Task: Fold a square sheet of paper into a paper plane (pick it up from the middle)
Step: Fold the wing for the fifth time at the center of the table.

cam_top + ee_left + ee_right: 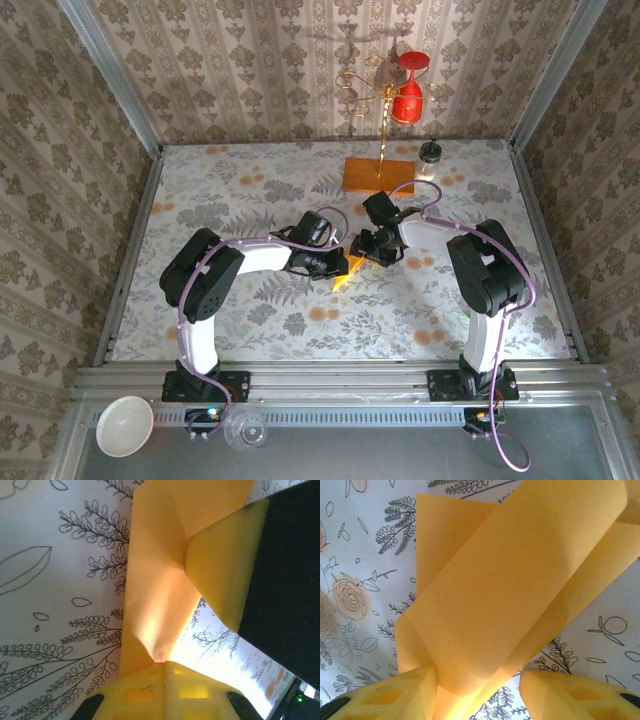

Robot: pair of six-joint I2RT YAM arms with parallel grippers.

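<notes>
**Both tools on the sheet at mid-surface**

My left tool (pixel 165 669) is clamping fully closed on the square sheet of paper (pixel 152 580). Its two yellow fingers (pixel 135 695) are pressing together, with the orange-yellow edge running into the seam between them. The sheet is lifting off the floral surface (pixel 250 190) near the middle, between my two arms, and it is creased and partly folded over itself.

My right tool (pixel 477 676) is standing partly open around a curled flap of the same sheet. The flap is looping between the jaws, leaning on one side and sitting just clear of the other, so this tool is gripping nothing. In the left wrist view, one yellow pad (pixel 225 565) of the right tool is lying close against a fold.

At the far side, a wooden block (pixel 378 174) carrying a gold wire stand (pixel 383 120) is sitting beside a small jar (pixel 429 160). The jar's front is too small to read.
</notes>
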